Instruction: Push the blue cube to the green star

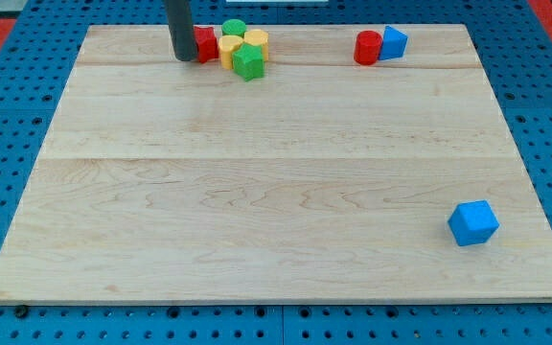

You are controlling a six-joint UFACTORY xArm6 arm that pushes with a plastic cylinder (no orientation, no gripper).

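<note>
The blue cube (473,222) lies near the view's bottom right of the wooden board (276,192). The green star (248,61) sits at the view's top, left of centre, in a cluster of blocks. My tip (185,57) stands at the view's top left, touching or just beside a red block (205,44), a little to the left of the green star. The tip is far from the blue cube, which lies across the board to the lower right.
Around the green star are a yellow block (230,50), a yellow cylinder (256,40) and a green cylinder (234,28). At the view's top right a red cylinder (368,47) touches a blue block (392,42). A blue pegboard (8,96) surrounds the board.
</note>
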